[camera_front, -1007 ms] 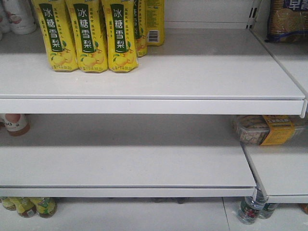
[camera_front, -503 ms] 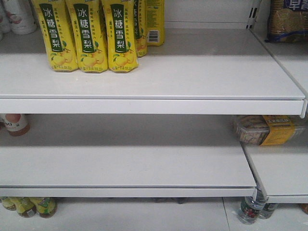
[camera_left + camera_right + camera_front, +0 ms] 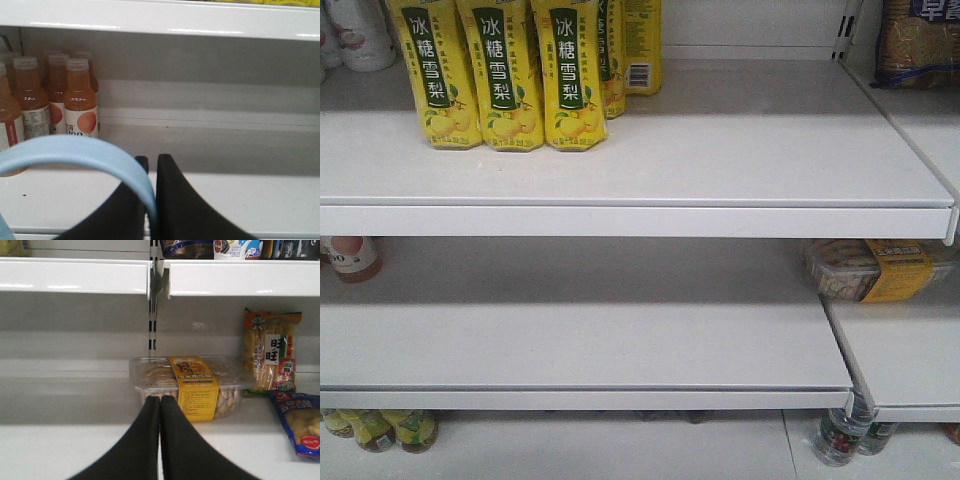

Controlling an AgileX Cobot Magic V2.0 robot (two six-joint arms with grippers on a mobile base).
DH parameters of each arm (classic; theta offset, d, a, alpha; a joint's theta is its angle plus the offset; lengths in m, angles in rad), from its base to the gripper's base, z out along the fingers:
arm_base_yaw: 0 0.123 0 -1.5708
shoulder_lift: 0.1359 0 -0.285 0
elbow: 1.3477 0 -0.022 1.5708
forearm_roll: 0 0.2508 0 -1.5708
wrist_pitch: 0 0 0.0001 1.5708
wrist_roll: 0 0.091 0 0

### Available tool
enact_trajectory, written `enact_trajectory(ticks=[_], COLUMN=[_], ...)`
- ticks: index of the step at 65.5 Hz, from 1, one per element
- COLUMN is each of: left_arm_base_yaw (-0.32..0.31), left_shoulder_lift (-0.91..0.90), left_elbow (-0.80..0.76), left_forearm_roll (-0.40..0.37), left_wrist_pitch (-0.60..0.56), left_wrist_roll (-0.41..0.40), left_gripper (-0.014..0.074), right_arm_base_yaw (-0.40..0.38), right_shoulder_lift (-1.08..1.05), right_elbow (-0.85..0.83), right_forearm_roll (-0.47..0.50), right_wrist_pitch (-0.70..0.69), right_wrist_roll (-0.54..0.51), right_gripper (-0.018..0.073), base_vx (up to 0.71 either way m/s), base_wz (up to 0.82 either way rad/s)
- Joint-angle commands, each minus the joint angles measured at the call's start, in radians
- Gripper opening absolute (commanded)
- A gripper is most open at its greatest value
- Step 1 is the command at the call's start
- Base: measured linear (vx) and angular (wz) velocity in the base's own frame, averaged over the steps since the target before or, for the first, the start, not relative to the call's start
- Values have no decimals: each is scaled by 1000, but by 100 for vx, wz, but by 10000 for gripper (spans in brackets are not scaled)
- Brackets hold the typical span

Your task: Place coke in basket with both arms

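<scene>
Basket held, coke not in view.
L gripper (image 3: 150,200) clamped on basket handle (image 3: 75,152); R gripper (image 3: 160,440) closed, empty, before snack box (image 3: 192,387). Next, prob: find coke w/ R.

White supermarket shelving under even, bright indoor light.

The upper shelf (image 3: 720,150) carries yellow pear-drink bottles (image 3: 500,75) at its back left corner, and the board to their right lies bare up to the white back panel (image 3: 750,25). Below it the lower shelf (image 3: 620,340) sits in soft shadow, with an orange juice bottle (image 3: 352,258) at its left edge. A neighbouring shelf bay (image 3: 905,350) joins at the right, divided by a slotted upright (image 3: 153,315), and holds a clear pastry box (image 3: 187,386) with a yellow label beside snack packets (image 3: 271,356). More bottles stand on the bottom level (image 3: 620,445).
</scene>
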Motion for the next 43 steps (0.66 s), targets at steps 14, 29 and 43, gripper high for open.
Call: enact_trajectory(ticks=[14,29,43], left_arm_base_yaw=[-5,-5,-5], left_shoulder_lift=[-21,-21,-21], left_elbow=[1,1,1], left_forearm_roll=[48,48,48], left_wrist_pitch=[-144,-144,-144], left_wrist_roll=[55,55,55], left_gripper=[-6,-6,-6], right_arm_base_yaw=[1,1,1], right_shoulder_lift=[-16,-15,-15], right_elbow=[16,15,15], right_forearm_roll=[2,2,2], right_wrist_pitch=[-80,-80,-80], right_wrist_roll=[-8,-8,-8], right_gripper=[-9,-9,-9], base_vx=[0,0,0], base_wz=[0,0,0])
